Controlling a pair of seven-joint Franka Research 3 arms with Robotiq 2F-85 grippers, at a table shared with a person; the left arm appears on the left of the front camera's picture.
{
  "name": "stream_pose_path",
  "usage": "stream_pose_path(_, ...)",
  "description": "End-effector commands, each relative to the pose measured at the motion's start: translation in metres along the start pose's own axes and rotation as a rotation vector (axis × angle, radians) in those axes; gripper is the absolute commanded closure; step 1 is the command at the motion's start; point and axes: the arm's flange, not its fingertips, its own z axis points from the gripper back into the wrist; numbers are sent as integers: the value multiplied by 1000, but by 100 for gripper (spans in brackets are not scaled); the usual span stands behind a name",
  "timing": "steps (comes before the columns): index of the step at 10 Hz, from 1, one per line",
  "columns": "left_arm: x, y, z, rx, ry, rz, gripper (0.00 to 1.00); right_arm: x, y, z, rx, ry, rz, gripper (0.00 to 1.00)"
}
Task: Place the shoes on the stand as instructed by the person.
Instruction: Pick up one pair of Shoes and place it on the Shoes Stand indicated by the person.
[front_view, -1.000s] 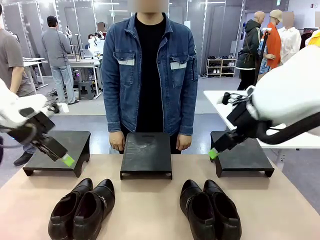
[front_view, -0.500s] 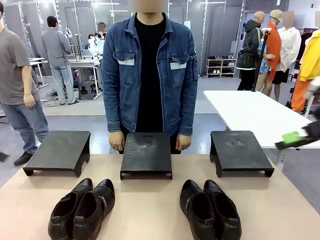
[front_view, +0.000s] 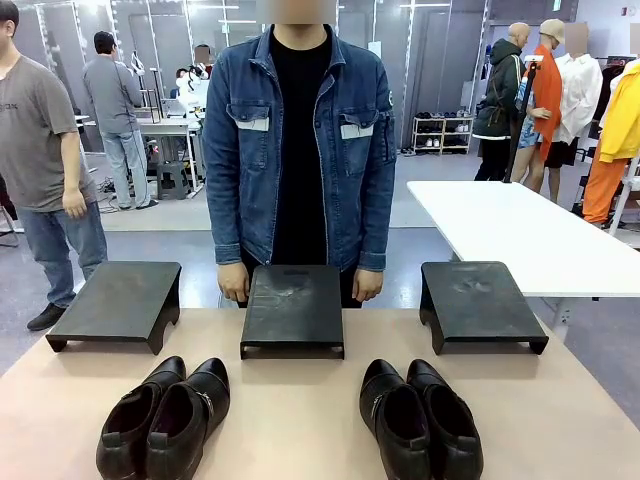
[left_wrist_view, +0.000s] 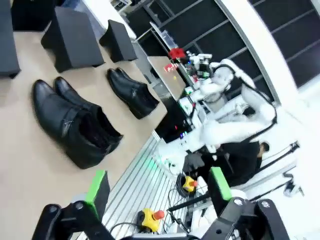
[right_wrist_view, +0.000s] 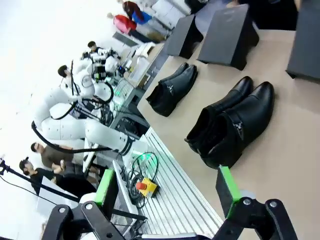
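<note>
Both arms have swung back off the beige worktop (front_view: 300, 380) since a second ago. The left gripper (left_wrist_view: 158, 186) and right gripper (right_wrist_view: 166, 189) hang empty, jaws spread wide. Two pairs of glossy black leather dress shoes (front_view: 165, 420) lie well ahead of each gripper, short of three low black stands (front_view: 292, 305). The person in a blue denim jacket (front_view: 300, 150) points at nothing, so reaching now would likely mean guessing the wrong stand.
</note>
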Motion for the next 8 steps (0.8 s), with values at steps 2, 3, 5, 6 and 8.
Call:
stream_pose_path(2, -1, 4, 14, 22, -53, 13, 0, -8, -1, 6, 8, -53, 14, 0)
stream_pose_path(3, -2, 4, 15, 27, -60, 8, 0, -10, -2, 7, 3, -53, 8, 0)
stream_pose_path(5, -10, 8, 15, 39, -53, 39, 0, -11, -3, 13, -8, -43, -15, 0)
stream_pose_path(6, -10, 8, 15, 39, -53, 39, 0, -11, -3, 13, -8, -43, -15, 0)
stream_pose_path(8, -10, 8, 15, 39, -53, 39, 0, -11, -3, 13, -8, -43, -15, 0)
